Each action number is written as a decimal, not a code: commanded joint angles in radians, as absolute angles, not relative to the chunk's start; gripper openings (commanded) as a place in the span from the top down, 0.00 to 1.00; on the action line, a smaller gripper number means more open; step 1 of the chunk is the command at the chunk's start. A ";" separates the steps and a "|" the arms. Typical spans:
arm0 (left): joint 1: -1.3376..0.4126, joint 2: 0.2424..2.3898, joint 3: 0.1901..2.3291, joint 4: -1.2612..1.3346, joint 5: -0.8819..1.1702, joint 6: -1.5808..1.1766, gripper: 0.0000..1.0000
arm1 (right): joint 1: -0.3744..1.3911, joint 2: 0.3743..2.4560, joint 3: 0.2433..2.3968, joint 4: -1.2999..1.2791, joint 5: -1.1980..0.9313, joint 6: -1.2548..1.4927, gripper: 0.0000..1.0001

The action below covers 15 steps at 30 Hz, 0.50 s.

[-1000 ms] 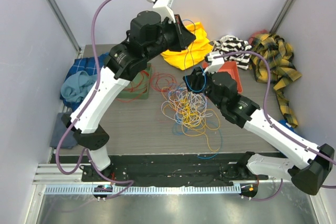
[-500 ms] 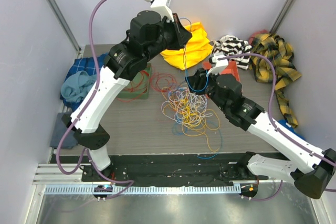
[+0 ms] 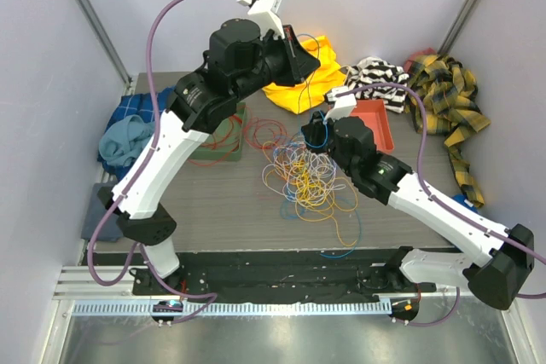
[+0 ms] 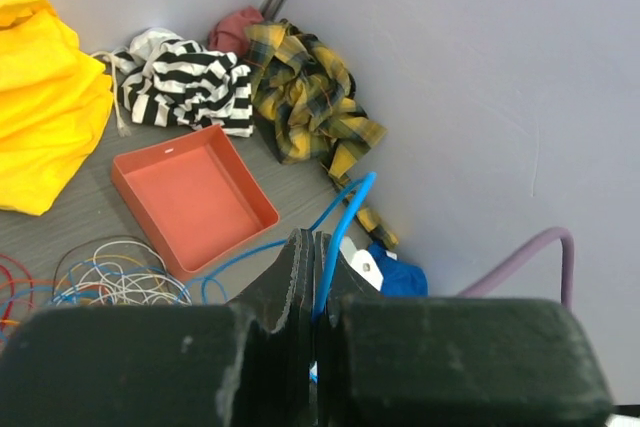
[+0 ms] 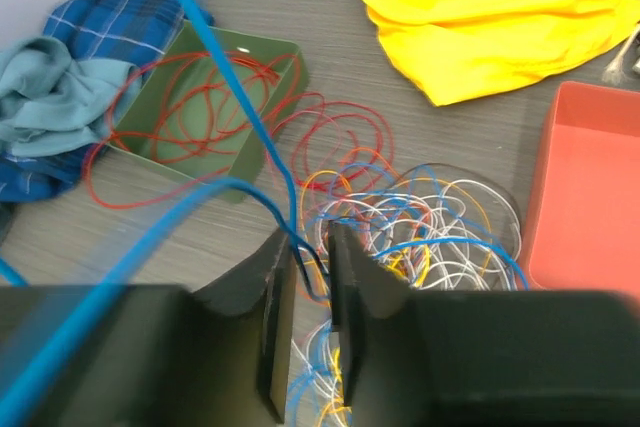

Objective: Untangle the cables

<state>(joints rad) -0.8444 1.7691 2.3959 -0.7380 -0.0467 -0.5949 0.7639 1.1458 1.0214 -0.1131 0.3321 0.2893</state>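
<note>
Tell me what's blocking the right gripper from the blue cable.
Nothing visible does: the blue cable runs straight through the gap of the open right gripper. The left gripper pinches the same cable higher up.

I record the cables [image 3: 307,181] as red, yellow, white, orange and blue, one plain yellow cloth [image 5: 500,7], one black-and-white striped cloth [image 4: 185,82], one yellow-and-dark plaid cloth [image 4: 305,97], an orange-red tray [image 4: 190,197], a green tray [image 5: 250,45], a blue-and-white checked cloth [image 5: 110,17] and a teal cloth [image 5: 50,87].

The thin blue cable [image 5: 214,52] blurs near the right wrist lens, where the shallow orange-red plastic tray [image 5: 590,197] is cut by the right edge. From above, the right arm [image 3: 401,189] seems to hide its left corner.
</note>
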 commanded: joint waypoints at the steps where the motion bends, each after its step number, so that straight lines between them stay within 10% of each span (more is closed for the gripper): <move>1: -0.850 1.704 2.378 -0.715 -0.015 -0.603 1.00 | 0.769 1.164 1.077 -0.075 0.408 0.282 0.96; 9: -0.850 1.632 2.218 -0.666 -0.081 -0.552 0.96 | 0.769 1.075 1.094 -0.110 0.488 0.287 0.99; 15: -0.841 1.563 1.975 -0.615 -0.227 -0.529 0.00 | 0.769 1.026 1.204 -0.204 0.567 0.279 0.99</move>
